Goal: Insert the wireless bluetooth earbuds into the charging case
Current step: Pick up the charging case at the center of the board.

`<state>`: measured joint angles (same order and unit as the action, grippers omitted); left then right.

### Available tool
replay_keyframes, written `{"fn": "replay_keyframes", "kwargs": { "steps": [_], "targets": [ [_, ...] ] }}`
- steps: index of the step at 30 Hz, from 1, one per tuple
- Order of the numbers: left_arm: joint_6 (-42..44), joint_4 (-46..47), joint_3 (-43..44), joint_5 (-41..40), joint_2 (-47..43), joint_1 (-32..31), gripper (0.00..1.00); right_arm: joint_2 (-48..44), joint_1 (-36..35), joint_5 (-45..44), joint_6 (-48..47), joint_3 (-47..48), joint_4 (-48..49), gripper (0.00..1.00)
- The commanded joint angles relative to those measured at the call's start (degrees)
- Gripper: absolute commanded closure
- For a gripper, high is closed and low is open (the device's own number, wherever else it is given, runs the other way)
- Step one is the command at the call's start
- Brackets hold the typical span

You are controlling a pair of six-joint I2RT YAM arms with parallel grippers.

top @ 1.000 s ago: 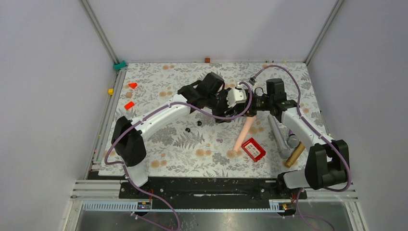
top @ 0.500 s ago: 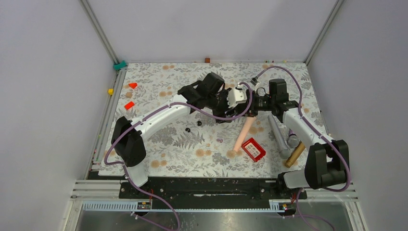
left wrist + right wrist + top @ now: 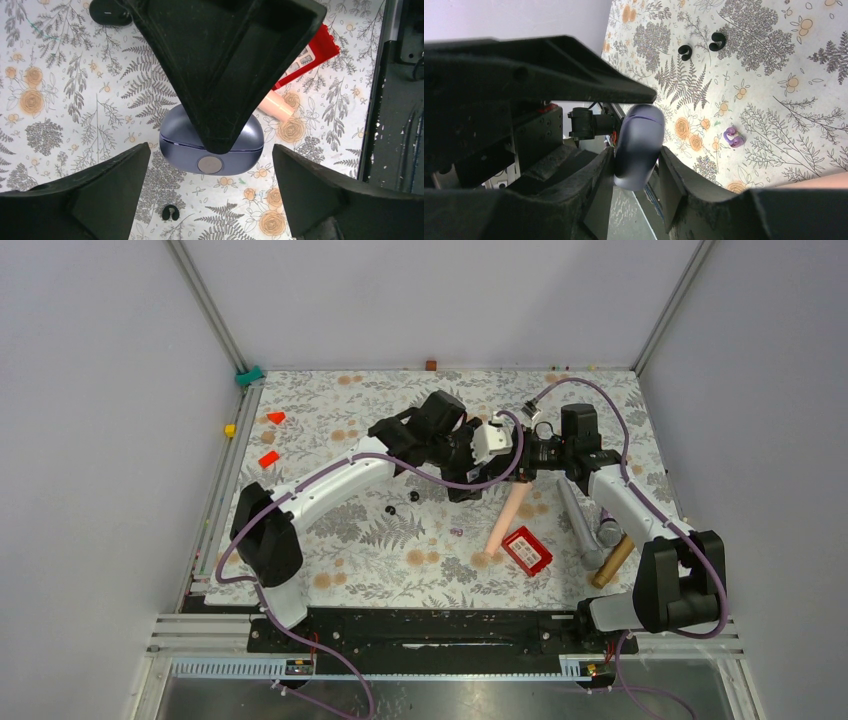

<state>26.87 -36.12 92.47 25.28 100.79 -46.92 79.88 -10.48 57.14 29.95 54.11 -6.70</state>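
The charging case [image 3: 639, 142] is a glossy dark blue-grey oval, held off the table between my right gripper's [image 3: 636, 165] fingers. It also shows in the left wrist view [image 3: 235, 150], with a round grey button facing the camera and a right finger across its top. My left gripper [image 3: 211, 146] is open wide, one finger on each side of the case, not touching it. Two tiny black earbuds [image 3: 685, 51] [image 3: 716, 41] lie on the floral mat [image 3: 350, 550], left of the grippers [image 3: 389, 509] [image 3: 414, 496]. One shows below the case [image 3: 170, 212]. The grippers meet mid-table [image 3: 485, 460].
A pink cylinder [image 3: 505, 515] lies slanted under the grippers, with a red box [image 3: 527, 550] at its near end. A tiny lavender piece [image 3: 456, 531] lies near them. Grey and brass cylinders [image 3: 600, 540] lie at the right. Red blocks [image 3: 268, 458] sit far left.
The right arm has edged slightly to the right with the case. The left arm has hardly moved.
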Motion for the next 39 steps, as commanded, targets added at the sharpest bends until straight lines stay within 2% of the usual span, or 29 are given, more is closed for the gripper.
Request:
{"fn": "replay_keyframes", "kwargs": {
  "steps": [1, 6, 11, 13, 18, 22, 26, 30, 39],
  "targets": [
    [-0.8, -0.1, 0.3, 1.5, -2.6, 0.0, 0.02, -1.1, 0.1, 2.7, -2.7, 1.4, 0.4, 0.77],
    [0.6, -3.7, -0.8, 5.0, -8.0, 2.5, 0.01, -2.9, 0.0, 1.8, -8.0, 3.7, -4.6, 0.79],
    [0.4, -4.4, -6.9, 17.0, -19.2, 12.3, 0.01, -6.3, -1.4, 0.2, -15.9, 7.8, -11.8, 0.79],
    [2.0, -6.5, -9.0, 20.0, -21.8, 14.8, 0.01, -7.7, -4.0, -1.9, -21.1, 11.4, -16.0, 0.79],
    [9.4, -18.6, -9.8, 27.1, -22.9, 15.2, 0.02, -9.4, -13.2, -8.4, -30.4, 19.3, -20.3, 0.78],
    [9.7, -21.1, -10.8, 34.4, -23.0, 15.7, 0.01, -8.4, -19.7, -9.7, -35.2, 23.8, -21.5, 0.78],
    [4.7, -17.9, -12.5, 41.6, -22.3, 16.5, 0.01, -8.6, -23.9, -9.5, -39.0, 23.6, -22.8, 0.77],
    [2.2, -15.3, -14.2, 44.1, -22.2, 16.6, 0.02, -10.0, -25.0, -9.3, -39.4, 19.1, -19.6, 0.76],
    [-14.1, 3.2, -21.8, 48.5, -23.5, 16.6, 0.08, -10.8, -25.0, -9.3, -34.9, 12.9, -10.9, 0.76]
  ]
}}
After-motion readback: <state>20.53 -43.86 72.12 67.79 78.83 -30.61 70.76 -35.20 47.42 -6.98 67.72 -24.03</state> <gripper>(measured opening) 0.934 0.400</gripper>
